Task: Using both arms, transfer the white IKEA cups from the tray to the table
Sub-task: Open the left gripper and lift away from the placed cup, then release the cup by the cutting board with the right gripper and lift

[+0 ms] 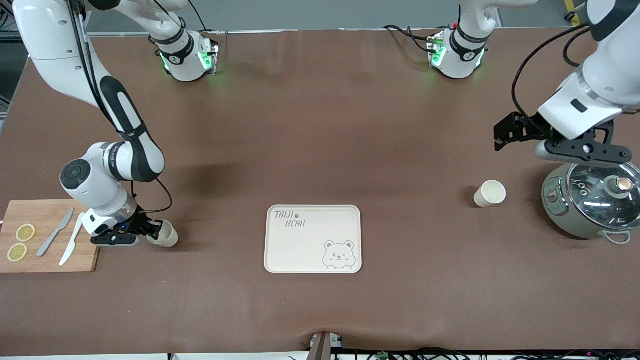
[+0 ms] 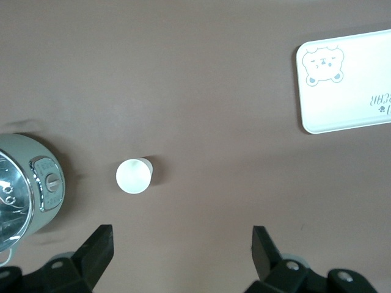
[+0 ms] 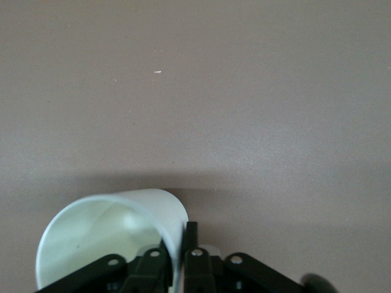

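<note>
One white cup [image 1: 167, 234] is tilted, low over the table beside the wooden board, and my right gripper [image 1: 151, 231] is shut on its rim. In the right wrist view the cup's wall [image 3: 110, 235] is pinched in my right gripper [image 3: 178, 247], one finger inside and one outside. The second white cup [image 1: 490, 193] stands upright on the table beside the pot, toward the left arm's end. My left gripper [image 1: 501, 134] hangs open and empty above the table near it. In the left wrist view the open gripper [image 2: 181, 244] is apart from that cup [image 2: 133, 176].
A cream tray [image 1: 280, 250] with a bear drawing lies mid-table and also shows in the left wrist view [image 2: 348, 107]. A grey pot [image 1: 565, 215] with a glass lid stands at the left arm's end. A wooden board [image 1: 45, 212] holds lemon slices and two knives.
</note>
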Tool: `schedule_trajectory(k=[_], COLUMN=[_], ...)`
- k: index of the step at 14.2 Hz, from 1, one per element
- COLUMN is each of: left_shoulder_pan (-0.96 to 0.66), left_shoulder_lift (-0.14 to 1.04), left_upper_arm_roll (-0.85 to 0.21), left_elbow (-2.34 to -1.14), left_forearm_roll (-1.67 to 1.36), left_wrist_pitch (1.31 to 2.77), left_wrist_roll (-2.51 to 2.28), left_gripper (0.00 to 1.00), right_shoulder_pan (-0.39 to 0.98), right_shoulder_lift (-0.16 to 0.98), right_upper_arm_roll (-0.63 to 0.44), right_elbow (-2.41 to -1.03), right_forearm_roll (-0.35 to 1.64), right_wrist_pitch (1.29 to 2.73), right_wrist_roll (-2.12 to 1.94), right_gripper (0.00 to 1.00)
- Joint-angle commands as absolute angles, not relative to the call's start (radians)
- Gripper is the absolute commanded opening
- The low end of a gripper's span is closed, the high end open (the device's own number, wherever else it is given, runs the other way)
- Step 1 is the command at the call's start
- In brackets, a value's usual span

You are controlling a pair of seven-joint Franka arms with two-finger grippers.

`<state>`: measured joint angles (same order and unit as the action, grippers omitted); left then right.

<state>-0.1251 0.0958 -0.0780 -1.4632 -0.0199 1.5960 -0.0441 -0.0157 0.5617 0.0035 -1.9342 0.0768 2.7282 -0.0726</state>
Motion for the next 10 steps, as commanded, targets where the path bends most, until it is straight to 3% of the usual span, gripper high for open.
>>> schedule_trajectory(k=[1,3,7,10], left_shoulder_pan=[-0.123,-0.121,-0.107,-0.103], left_shoulder_lift=[0.087,0.094,0.100,0.103], left_upper_arm_roll=[-0.078,-0.078,-0.077,-0.075], left_elbow=[-1.474,-1.471,-1.471,-1.473], left_forearm_roll=[0.002,-0.005,-0.002,0.000], left_wrist_pitch=[1.588,1.589,1.597,1.600], left_wrist_roll=[-0.038,-0.040,-0.029,-0.029], left_gripper=[1.00,1.00,1.00,1.00], right_shoulder_pan=[-0.015,-0.017,-0.032,-0.032], right_shoulder_lift=[0.546,0.516,0.425,0.345], right_upper_arm_roll=[0.003,-0.002,-0.014,-0.052], right_elbow=[-1.937,-1.892,-1.590,-1.393], right_forearm_roll=[0.092,0.091,0.071,0.029], right_wrist_pitch=[2.727,2.601,2.019,1.696], right_wrist_roll=[-0.077,-0.077,-0.058,-0.060], right_gripper=[1.00,1.00,1.00,1.00])
